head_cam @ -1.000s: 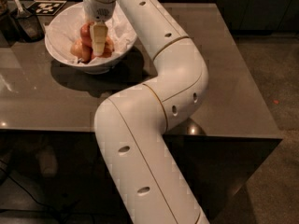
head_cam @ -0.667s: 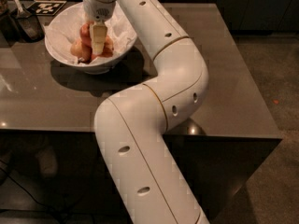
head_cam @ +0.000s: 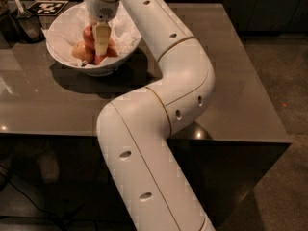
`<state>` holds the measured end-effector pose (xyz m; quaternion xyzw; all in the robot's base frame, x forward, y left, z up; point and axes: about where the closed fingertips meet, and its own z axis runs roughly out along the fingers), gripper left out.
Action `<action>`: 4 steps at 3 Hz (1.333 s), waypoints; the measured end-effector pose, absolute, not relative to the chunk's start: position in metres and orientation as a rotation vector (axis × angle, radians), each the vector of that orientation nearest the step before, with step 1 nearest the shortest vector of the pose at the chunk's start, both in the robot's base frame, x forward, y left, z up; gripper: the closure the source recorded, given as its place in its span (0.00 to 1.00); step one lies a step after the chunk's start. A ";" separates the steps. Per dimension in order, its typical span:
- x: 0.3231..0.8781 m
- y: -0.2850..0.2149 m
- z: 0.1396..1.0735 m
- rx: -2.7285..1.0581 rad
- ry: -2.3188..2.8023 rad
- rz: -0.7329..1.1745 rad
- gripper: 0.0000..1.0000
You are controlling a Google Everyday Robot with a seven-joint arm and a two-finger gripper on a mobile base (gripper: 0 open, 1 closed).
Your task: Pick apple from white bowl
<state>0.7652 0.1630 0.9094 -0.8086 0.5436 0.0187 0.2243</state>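
Your gripper (head_cam: 100,48) hangs point-down inside the white bowl (head_cam: 111,65), among the fruit. The apple (head_cam: 88,33) sits right beside it, to its left as you view it, with paler apples (head_cam: 80,51) below that. You cannot tell whether it grips anything.
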 end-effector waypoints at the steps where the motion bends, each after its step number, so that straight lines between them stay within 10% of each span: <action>1: 0.776 0.165 0.924 -2.130 1.485 0.055 1.00; 4: 0.762 0.170 1.001 -2.029 1.444 -0.055 1.00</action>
